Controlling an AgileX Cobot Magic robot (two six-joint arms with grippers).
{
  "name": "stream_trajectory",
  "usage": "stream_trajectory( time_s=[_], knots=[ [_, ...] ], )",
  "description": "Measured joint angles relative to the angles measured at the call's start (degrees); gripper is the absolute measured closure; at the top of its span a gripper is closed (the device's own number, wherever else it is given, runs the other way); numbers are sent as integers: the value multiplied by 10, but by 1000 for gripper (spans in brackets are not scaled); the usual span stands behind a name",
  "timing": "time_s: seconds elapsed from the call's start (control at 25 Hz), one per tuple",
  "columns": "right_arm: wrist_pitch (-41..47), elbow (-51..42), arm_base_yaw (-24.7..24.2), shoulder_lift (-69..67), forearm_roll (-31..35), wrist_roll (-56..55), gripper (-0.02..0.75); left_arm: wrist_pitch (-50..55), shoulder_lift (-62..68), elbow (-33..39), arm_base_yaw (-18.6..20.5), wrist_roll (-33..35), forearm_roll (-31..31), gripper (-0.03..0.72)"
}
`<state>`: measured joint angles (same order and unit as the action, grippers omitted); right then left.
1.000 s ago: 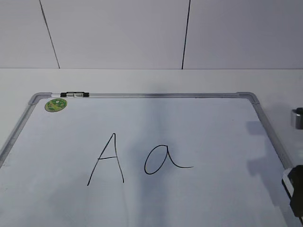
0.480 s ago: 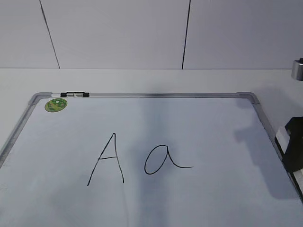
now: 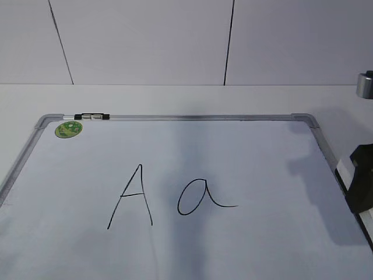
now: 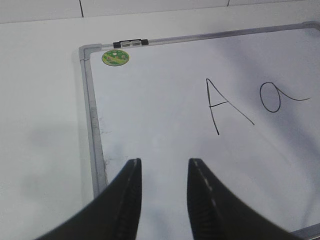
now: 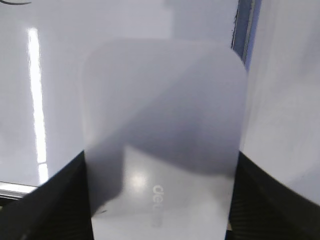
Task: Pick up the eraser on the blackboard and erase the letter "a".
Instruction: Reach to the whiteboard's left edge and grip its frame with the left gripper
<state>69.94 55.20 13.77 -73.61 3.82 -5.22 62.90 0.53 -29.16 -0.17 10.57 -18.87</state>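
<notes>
The white eraser point(image 5: 165, 125) with small grey print fills the right wrist view, and my right gripper point(image 5: 162, 200) is shut on its two long sides. In the exterior view this gripper point(image 3: 362, 184) hangs at the right edge of the whiteboard point(image 3: 250, 151), with a white sliver of the eraser point(image 3: 343, 169) showing. The letter "a" point(image 3: 201, 198) is written at the board's middle, well left of the eraser. It also shows in the left wrist view point(image 4: 272, 96). My left gripper point(image 4: 162, 167) is open and empty above the whiteboard point(image 4: 160, 110), near its left frame.
A capital "A" point(image 3: 134, 195) stands just left of the "a". A round green sticker point(image 3: 69, 129) and a small black-and-clear clip point(image 3: 92, 116) sit at the board's top left. The board's silver frame point(image 5: 245, 25) runs beside the eraser. A white table surrounds the board.
My right gripper has risen with the eraser along the board's right edge over the last second, then almost stopped. The left gripper's earlier state is not shown.
</notes>
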Motion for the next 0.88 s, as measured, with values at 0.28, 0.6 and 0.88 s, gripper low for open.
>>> stream_trajectory(
  time_s=[0.28,0.6,0.88],
  knots=[
    [0,0,0,0,0,2,183,-6,11,0,0,0,-5,452],
    [0,0,0,0,0,3,184,-117,122,0,-1,0,-22,434],
    [-1,0,0,0,0,6,184,-206,191,0,-2,0,-29,263]
  ],
)
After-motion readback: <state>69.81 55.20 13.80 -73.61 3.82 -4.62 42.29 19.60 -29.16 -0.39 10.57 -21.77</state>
